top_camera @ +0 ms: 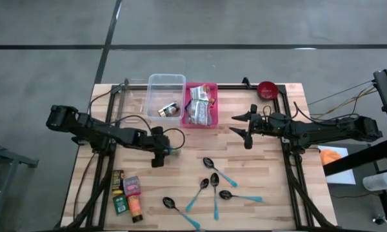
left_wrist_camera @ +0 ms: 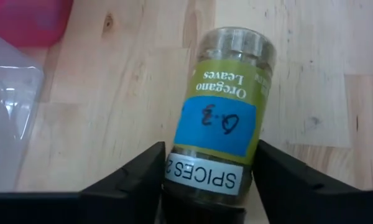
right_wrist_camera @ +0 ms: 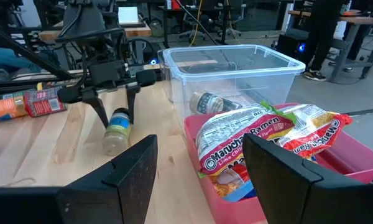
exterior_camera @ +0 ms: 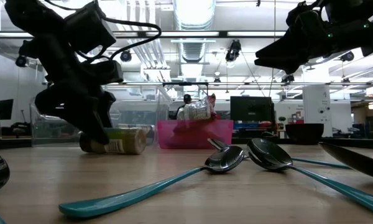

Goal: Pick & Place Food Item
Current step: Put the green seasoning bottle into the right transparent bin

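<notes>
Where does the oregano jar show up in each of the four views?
High view: oregano jar at the left gripper, table centre-left.
Low view: jar lying left of the pink bin.
Left wrist view: jar between the fingers.
Right wrist view: jar left of the bin.
Shared landmark: pink bin.

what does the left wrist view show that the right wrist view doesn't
Only the left wrist view: the jar's label up close, reading Oregano Leaves, on the oregano jar lying between the left claw's fingers.

Only the right wrist view: the clear bin holding another small jar, the pink bin with ramen packets, and the whole left claw seen from outside.

Both: the oregano jar lying on the wooden table, flanked by the left claw's fingers.
</notes>
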`<action>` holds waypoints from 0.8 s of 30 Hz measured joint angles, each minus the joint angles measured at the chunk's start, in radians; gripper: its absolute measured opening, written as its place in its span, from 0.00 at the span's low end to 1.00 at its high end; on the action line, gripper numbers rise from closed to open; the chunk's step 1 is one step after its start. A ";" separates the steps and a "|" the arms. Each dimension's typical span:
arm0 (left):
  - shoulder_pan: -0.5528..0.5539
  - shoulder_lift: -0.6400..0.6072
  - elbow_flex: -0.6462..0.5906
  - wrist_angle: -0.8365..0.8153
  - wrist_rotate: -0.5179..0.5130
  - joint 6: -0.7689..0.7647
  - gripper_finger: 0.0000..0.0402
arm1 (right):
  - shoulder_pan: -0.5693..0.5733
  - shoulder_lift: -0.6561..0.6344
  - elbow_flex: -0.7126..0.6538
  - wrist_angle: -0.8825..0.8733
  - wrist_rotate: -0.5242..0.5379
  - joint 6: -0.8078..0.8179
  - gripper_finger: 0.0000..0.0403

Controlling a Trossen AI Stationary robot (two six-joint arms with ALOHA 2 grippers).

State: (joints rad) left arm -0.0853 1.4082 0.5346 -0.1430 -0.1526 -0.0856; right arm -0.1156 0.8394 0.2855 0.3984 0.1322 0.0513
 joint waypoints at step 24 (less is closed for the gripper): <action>-0.001 -0.011 0.047 0.007 0.003 -0.045 0.42 | 0.000 0.000 0.000 0.000 0.000 0.000 0.58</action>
State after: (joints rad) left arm -0.0860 1.3969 0.5815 -0.1361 -0.1493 -0.1307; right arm -0.1156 0.8398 0.2855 0.3983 0.1322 0.0511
